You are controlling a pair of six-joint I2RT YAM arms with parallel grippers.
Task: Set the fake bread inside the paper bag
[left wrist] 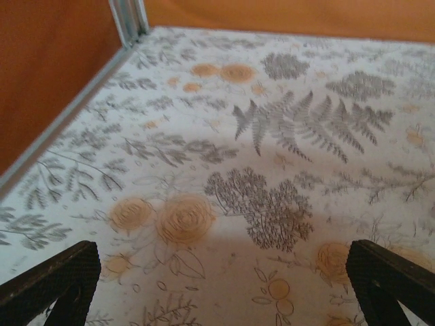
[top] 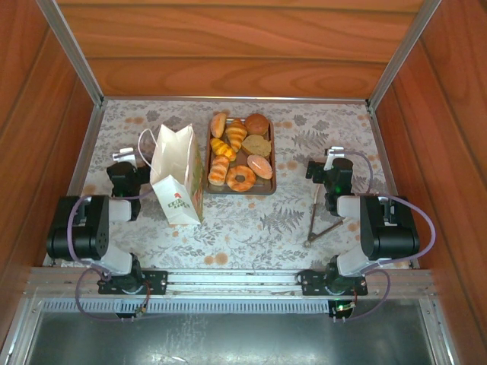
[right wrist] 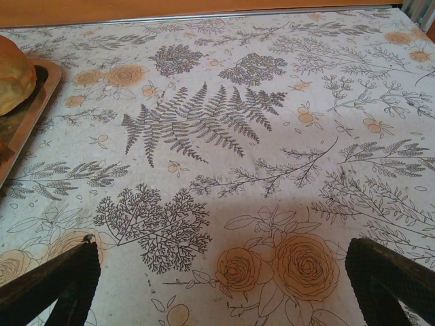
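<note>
Wood-panelled walls (top: 228,46) close in on three sides of a table (top: 304,129) covered with a fern-and-rose print, as I see it from the overhead camera. The fake bread (top: 240,152), all croissants, rolls, buns and one ring doughnut, lies on a brown tray (top: 242,192) set midway across the table, toward its far edge. None of it is in the paper bag (top: 176,171), which stands upright just beside the tray's left side with its loop handles leaning toward the table's left edge.

My left gripper (left wrist: 221,261) hovers over bare tabletop between the bag and the left edge, jaws spread wide and holding nothing. My right gripper (right wrist: 221,261) sits toward the right edge, well apart from the tray, equally wide and empty. Its wrist camera catches a corner of the tray and one golden bun at the picture's left. A pair of metal tongs (top: 318,220) lies on the table near the right arm, toward the near edge.
</note>
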